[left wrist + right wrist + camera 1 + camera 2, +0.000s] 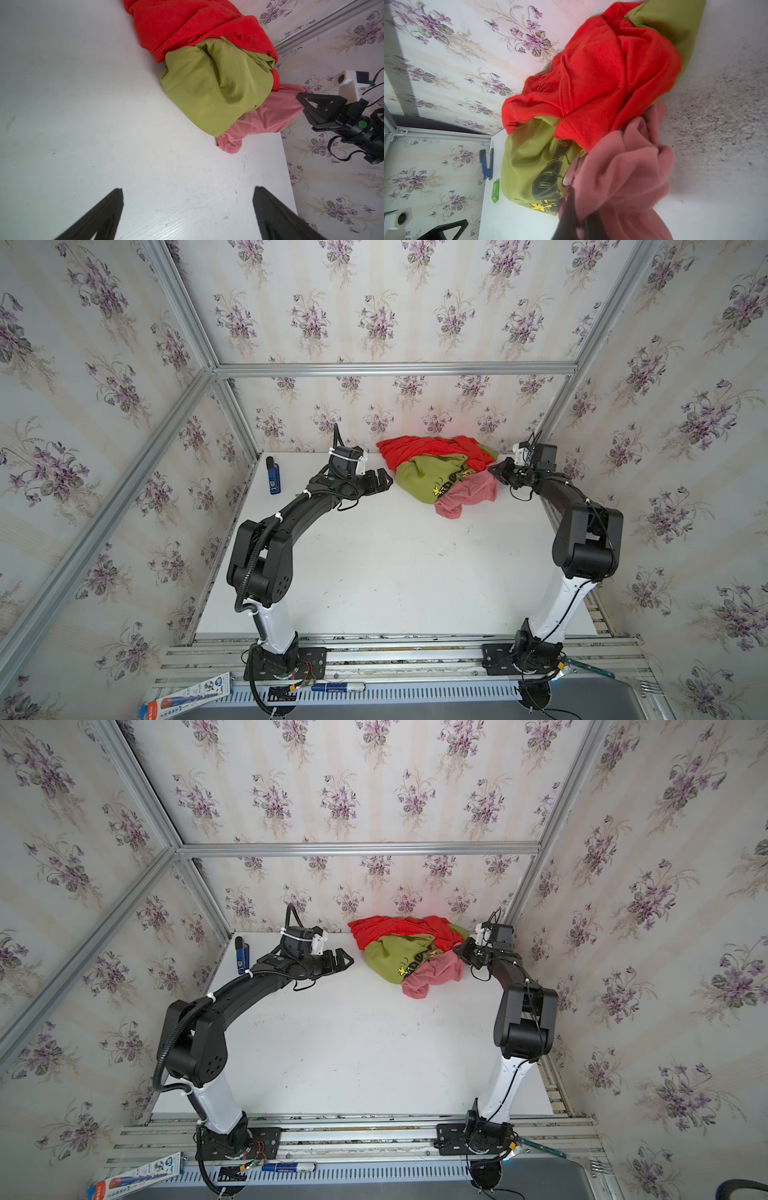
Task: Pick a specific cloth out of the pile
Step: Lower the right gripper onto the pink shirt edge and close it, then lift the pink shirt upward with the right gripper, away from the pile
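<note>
Right wrist view: right end effector (580, 209) clamps the cloth (623, 176).

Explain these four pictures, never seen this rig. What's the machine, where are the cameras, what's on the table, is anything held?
Two small robot arms are mounted along the front edge of a white table inside a wallpapered booth. Two pictures come from one overhead stereo camera, so they look nearly alike. The other two come from a camera on each arm's wrist, looking along its end effector.

At the back of the table lies a pile of three garments: a bright red cloth, an olive-green cloth with a yellow-black print, and a salmon-pink cloth. A small blue object lies at the back left.

The left end effector is open and empty, beside the pile. The right end effector is closed on a fold of the salmon-pink cloth, not yet pulled free.
</note>
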Available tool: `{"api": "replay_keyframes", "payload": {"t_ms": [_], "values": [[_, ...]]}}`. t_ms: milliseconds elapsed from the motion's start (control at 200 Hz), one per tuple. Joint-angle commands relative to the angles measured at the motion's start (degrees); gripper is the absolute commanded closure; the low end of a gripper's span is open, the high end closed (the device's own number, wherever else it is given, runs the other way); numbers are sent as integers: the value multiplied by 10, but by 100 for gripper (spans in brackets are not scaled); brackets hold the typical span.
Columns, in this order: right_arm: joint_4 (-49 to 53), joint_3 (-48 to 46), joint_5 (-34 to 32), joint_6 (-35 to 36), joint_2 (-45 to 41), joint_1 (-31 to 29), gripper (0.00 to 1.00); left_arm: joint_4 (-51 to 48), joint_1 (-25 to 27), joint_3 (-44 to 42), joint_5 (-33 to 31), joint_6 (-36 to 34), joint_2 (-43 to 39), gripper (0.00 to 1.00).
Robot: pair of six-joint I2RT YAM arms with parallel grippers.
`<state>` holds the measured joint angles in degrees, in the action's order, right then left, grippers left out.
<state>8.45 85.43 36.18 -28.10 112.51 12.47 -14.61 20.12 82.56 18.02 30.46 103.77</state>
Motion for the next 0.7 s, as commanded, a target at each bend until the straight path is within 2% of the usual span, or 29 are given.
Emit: {"api": "replay_keyframes", "payload": {"t_ms": [0, 695], "values": [[-25, 15, 12, -7, -13, -5, 100, 10, -1, -2, -18, -10, -11, 0], [-32, 41, 10, -27, -54, -34, 100, 10, -1, -7, -2, -2, -27, 0]]}}
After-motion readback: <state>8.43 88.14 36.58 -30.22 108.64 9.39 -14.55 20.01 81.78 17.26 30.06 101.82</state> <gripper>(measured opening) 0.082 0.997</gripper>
